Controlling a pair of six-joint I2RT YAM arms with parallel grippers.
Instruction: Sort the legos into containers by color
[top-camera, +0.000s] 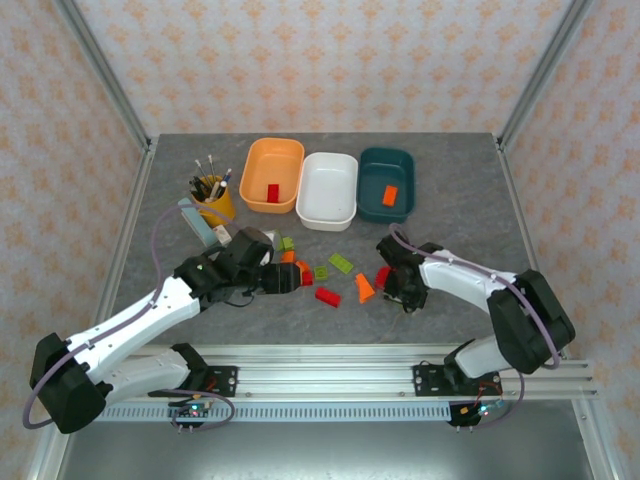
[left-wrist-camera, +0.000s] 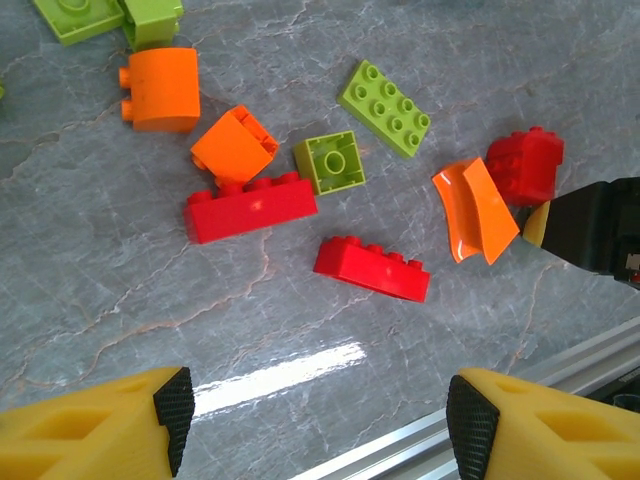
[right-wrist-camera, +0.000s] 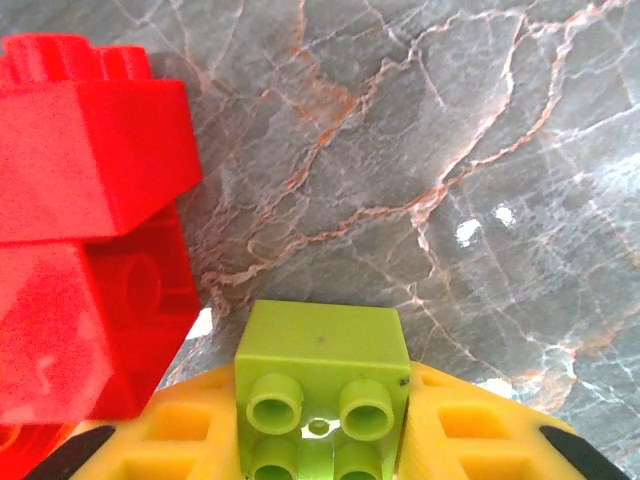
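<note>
Across the grey desk (top-camera: 460, 215) most legos (left-wrist-camera: 372, 268) lay loose; we counted one red in the orange tub (top-camera: 275, 158), one orange in the teal tub (top-camera: 384, 164), none in the white tub (top-camera: 328, 182). Our right claw (right-wrist-camera: 320, 455) gripped a lime brick (right-wrist-camera: 322, 375); our left claw (left-wrist-camera: 320, 405) gaped empty.

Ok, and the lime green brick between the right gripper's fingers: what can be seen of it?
The lime green brick is a small square block of opaque, matte-looking plastic. Its four round studs face the wrist camera; the lower two are cut by the picture's edge. It sits between the yellow fingers of the right gripper, which touch its two sides. Red bricks stand close beside it, a thin gap apart. Whether it rests on the marbled table cannot be told.
</note>
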